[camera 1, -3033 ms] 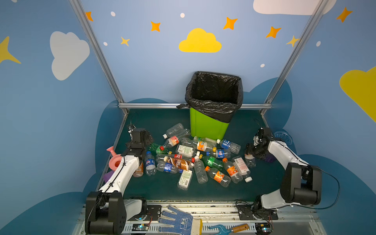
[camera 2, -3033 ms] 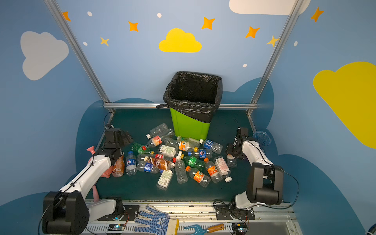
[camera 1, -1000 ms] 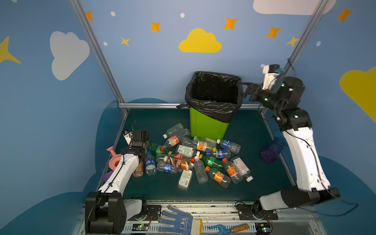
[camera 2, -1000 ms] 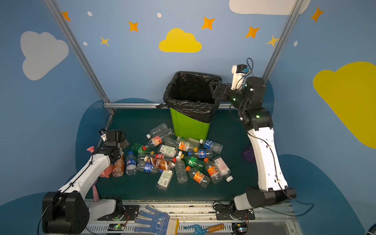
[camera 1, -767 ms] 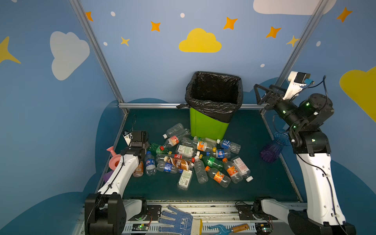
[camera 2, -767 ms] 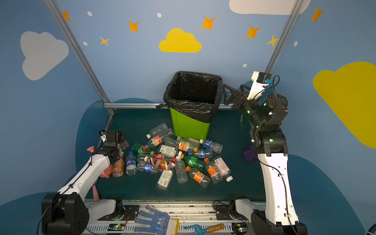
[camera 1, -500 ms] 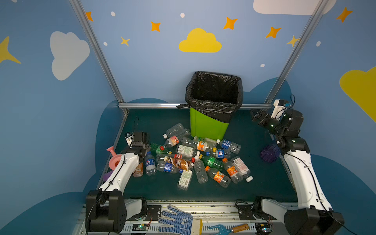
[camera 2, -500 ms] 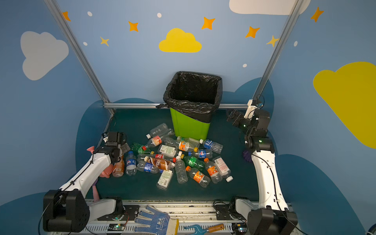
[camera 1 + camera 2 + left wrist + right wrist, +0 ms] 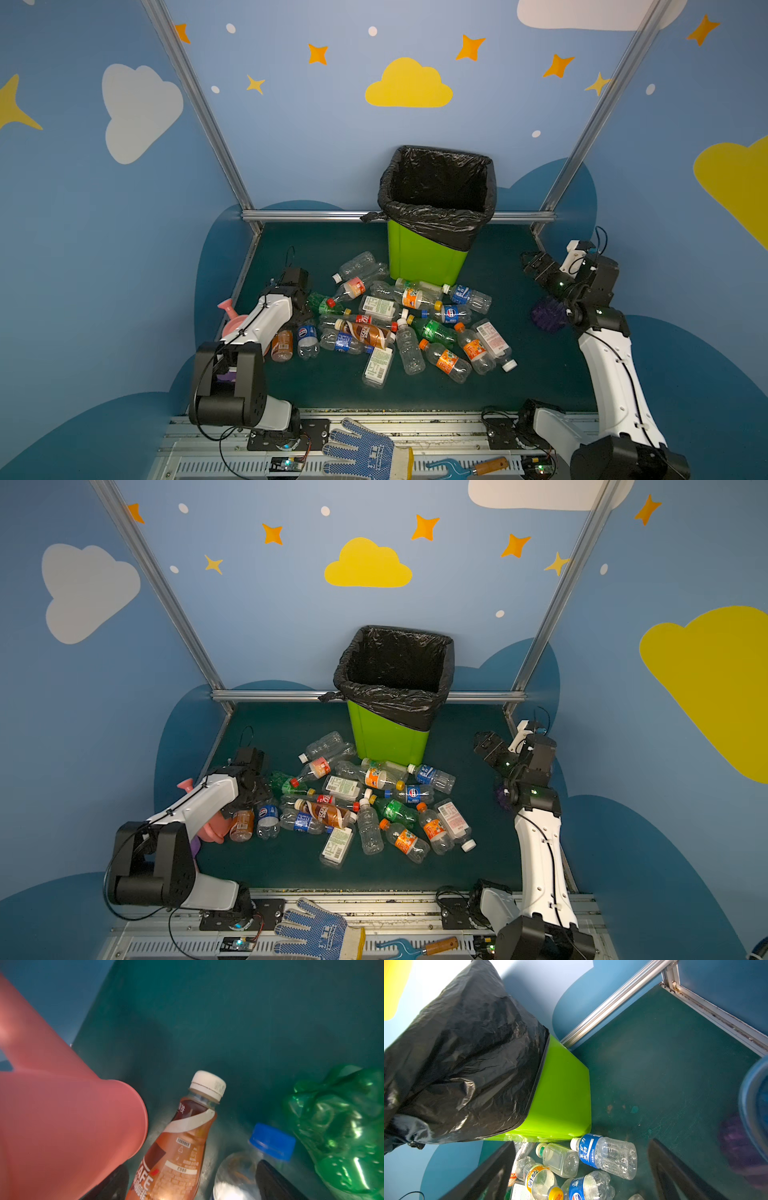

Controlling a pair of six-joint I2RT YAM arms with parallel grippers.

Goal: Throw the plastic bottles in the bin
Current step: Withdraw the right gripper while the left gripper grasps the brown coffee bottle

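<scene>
Here the brown-labelled bottle (image 9: 178,1142) is bracketed on the tabletop (image 9: 519,390) by the left jaws, spread open and empty, its long axis aligned with their reach, cap (image 9: 207,1084) farthest; the right jaws, also open, are stationed well apart, near the bin (image 9: 424,257)

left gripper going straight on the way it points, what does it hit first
Most likely the brown-labelled bottle with the white cap, lying between the open jaws of the left gripper in the left wrist view. The blue-capped bottle sits beside it, so depth leaves doubt.
</scene>
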